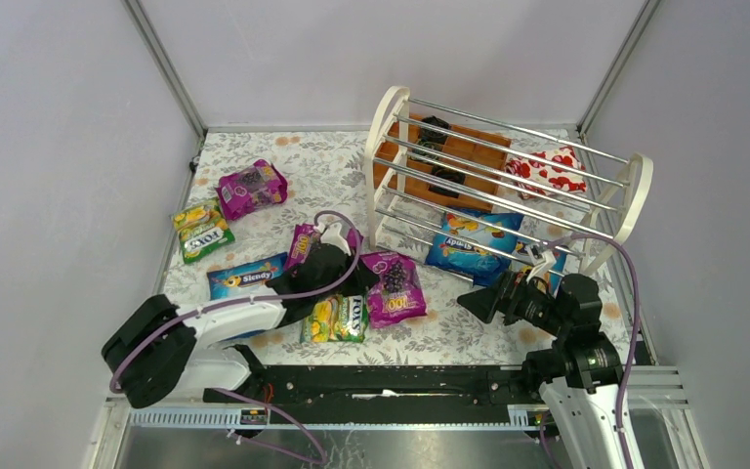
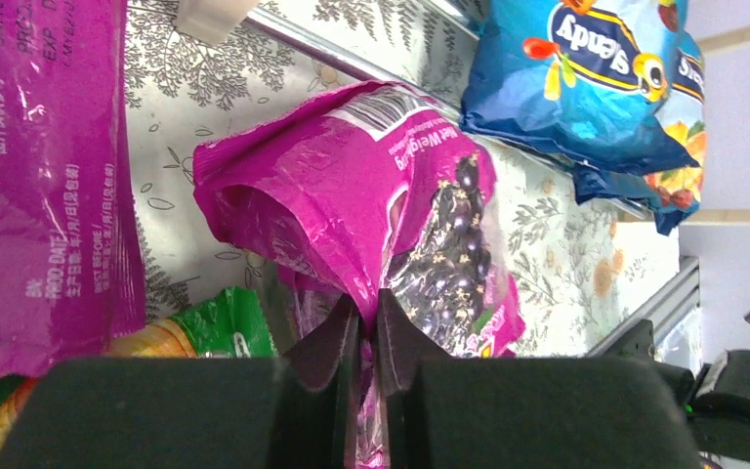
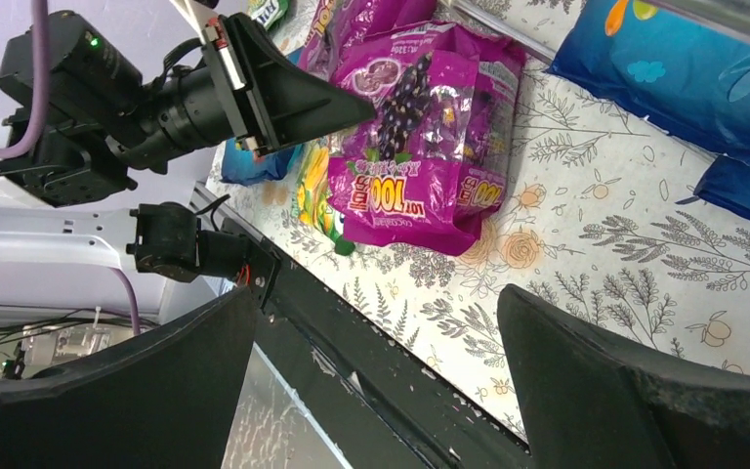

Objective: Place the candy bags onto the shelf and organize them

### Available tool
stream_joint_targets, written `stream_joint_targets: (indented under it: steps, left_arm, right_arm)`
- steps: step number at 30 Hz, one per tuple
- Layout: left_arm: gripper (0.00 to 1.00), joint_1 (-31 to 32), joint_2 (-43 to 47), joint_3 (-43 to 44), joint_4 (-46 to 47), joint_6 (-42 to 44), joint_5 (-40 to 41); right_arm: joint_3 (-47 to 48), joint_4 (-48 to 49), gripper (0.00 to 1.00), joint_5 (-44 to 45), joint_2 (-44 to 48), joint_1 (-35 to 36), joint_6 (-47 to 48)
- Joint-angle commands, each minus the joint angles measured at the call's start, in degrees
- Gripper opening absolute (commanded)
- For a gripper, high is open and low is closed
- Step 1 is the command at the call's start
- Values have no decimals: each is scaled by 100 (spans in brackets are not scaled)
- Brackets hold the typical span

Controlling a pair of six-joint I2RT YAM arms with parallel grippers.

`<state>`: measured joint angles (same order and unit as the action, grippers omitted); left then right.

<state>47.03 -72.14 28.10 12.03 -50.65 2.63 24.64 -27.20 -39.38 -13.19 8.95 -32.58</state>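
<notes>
My left gripper (image 1: 359, 278) is shut on the left edge of a magenta grape "100" candy bag (image 1: 395, 288). In the left wrist view the gripper (image 2: 369, 313) pinches the crumpled bag (image 2: 352, 186). Most of the bag (image 3: 420, 147) still lies on the table. My right gripper (image 1: 479, 301) is open and empty above the table's front edge, to the right of that bag. In its own view the gripper (image 3: 376, 293) holds nothing. The chrome-rod shelf (image 1: 635, 191) stands at the back right, with blue Slendy bags (image 1: 474, 244) on its bottom tier.
Loose bags lie left of the shelf: a magenta one (image 1: 251, 188), a FOX'S one (image 1: 202, 228), a Slendy one (image 1: 246, 277), a magenta one (image 1: 303, 242) beneath my left arm, and a FOX'S one (image 1: 337, 318). A red-and-white bag (image 1: 547, 171) and a brown tray (image 1: 469, 156) are at the shelf.
</notes>
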Motion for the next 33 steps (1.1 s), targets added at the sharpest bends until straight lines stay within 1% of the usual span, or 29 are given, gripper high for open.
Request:
stream_joint_targets:
  steps: [1,2,7,14,16,19,21,23,25,29,33]
  left_arm:
    - [1,9,657,152,44,221,-229]
    - [0,7,812,152,26,274,-370]
    - [0,8,1597,123,14,514,-973]
    - [0,17,2967,159,66,952,-2053]
    - [0,17,3295,294,36,1034,-2337]
    - [0,17,3521,640,-88,1013,-2509]
    - [0,17,3485,967,-167,896,-2447]
    - [0,17,3302,1315,-22,684,-2471]
    - [0,13,3035,1632,451,319,-2573]
    - [0,37,2136,2348,1825,-544,-2981]
    - [0,161,1295,3310,2449,-820,-3019]
  right_arm:
    - [419,-296,100,239,115,28,181]
    - [470,-341,100,269,146,28,201]
    - [668,-513,100,338,232,26,222]
    - [1091,-904,100,366,454,27,262]
    - [1294,-1091,100,449,528,23,321]
    - [1617,-1313,100,571,580,25,361]
    - [1820,-1400,100,589,581,26,358]
    - [1971,-1376,100,574,582,22,285]
    - [2038,-1153,100,569,576,19,71]
    - [2496,-879,100,589,283,20,-29]
    - [3258,-798,100,755,-213,19,1]
